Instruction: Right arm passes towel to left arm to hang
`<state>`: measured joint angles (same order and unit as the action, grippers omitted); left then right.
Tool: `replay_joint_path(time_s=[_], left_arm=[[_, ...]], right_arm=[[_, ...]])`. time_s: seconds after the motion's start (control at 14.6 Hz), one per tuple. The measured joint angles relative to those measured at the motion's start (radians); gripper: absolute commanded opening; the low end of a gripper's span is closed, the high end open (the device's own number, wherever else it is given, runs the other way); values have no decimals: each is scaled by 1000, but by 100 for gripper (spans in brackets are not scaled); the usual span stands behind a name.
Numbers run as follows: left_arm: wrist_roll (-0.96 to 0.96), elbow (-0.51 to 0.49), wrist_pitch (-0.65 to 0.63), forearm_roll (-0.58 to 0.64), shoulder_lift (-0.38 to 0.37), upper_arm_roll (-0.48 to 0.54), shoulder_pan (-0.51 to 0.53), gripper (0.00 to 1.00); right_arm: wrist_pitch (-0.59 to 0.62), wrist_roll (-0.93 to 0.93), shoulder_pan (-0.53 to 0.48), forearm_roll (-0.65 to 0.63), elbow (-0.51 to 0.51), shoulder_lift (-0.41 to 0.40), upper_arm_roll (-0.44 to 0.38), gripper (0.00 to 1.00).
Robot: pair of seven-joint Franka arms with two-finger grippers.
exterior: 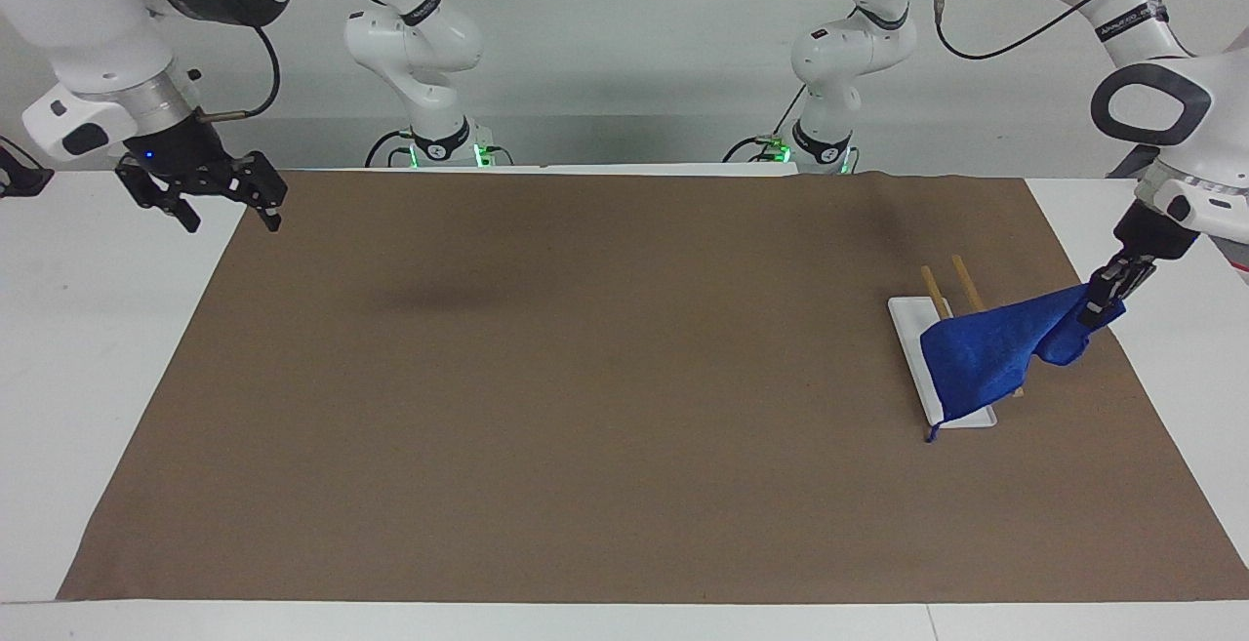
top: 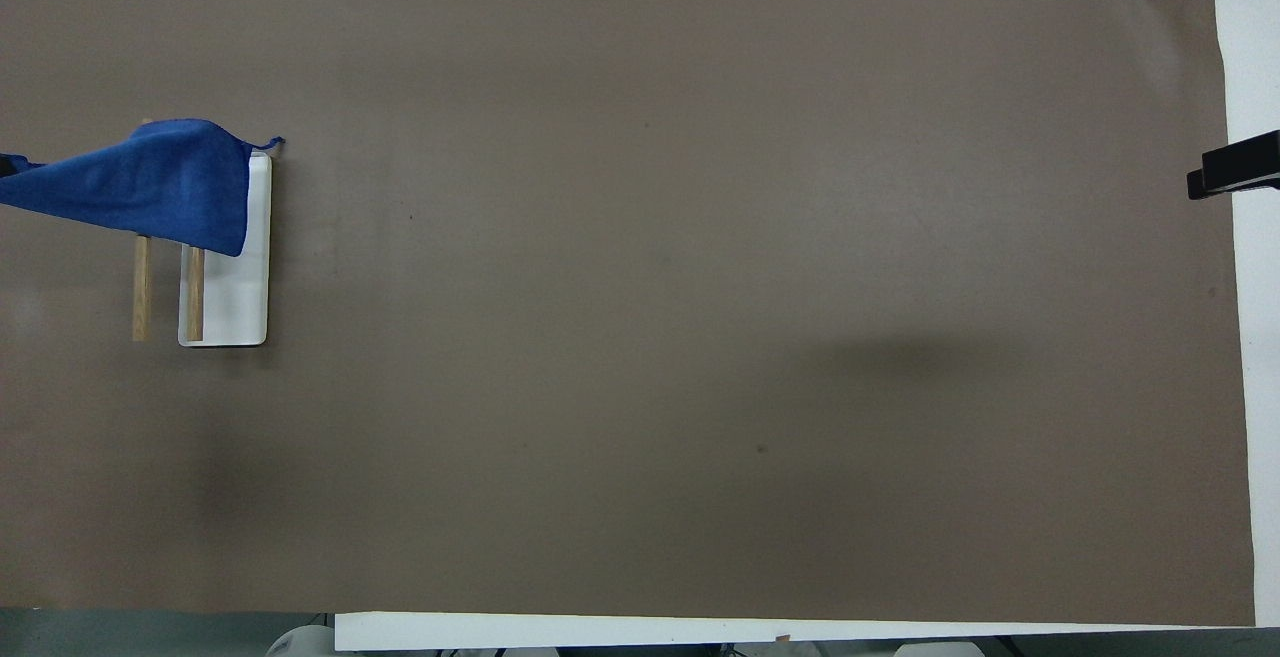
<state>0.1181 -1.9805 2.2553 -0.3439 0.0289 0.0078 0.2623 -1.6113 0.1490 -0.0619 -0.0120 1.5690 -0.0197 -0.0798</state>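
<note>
The left hand (exterior: 1104, 301) is clenched on one end of the towel (exterior: 986, 353), holding that end up over the brown mat (exterior: 585, 407) at the left arm's end of the desk (exterior: 88, 348). From this hand the towel runs downward and toward the middle of the desk, so its long axis slopes from the gripped end to the free end. The cloth is draped over the rack (exterior: 942, 360), a white base with two wooden rails, and its lower part covers the end of the rack farther from the robots. A thin loop at the free corner reaches the mat just past the base. The rack thus lies directly below and inward of the left hand, touching the cloth.

The coming move likely turns on this: whether enough cloth lies across the rails on both sides for it to stay once let go. A release too early could let the towel slide off toward the hand's side.

The right hand (exterior: 222, 204) waits, fingers spread and empty, over the mat's edge at the right arm's end, well apart from the towel. Nothing else stands in between.
</note>
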Motion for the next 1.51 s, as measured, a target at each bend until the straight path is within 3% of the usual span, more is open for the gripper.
replay_joint_path(time_s=[0.21,0.27,0.41,0.48,0.75,0.89,1.17,1.51], left_arm=[[11,-25,0,26,-16,0,1,5],[13,-30,0,28,-19,0,1,16],[14,-34,0,31,-22,0,1,93],[14,-36,0,32,-23,0,1,100],[15,-31,0,37,-30,0,1,100],[17,-18,-22,96,-37,-1,-1,100],[-3,134,-328,228,-43,-10,-32,100],[-34,318,-729,325,-52,-18,-206,100]], right_arm=[[0,0,0,0,0,0,0,100],[0,0,0,0,0,0,0,100],[0,0,0,0,0,0,0,100],[0,0,0,0,0,0,0,100],[0,0,0,0,0,0,0,100],[1,0,0,0,0,0,0,100],[3,0,0,0,1,0,-1,100],[19,0,-4,0,5,1,-3,100]])
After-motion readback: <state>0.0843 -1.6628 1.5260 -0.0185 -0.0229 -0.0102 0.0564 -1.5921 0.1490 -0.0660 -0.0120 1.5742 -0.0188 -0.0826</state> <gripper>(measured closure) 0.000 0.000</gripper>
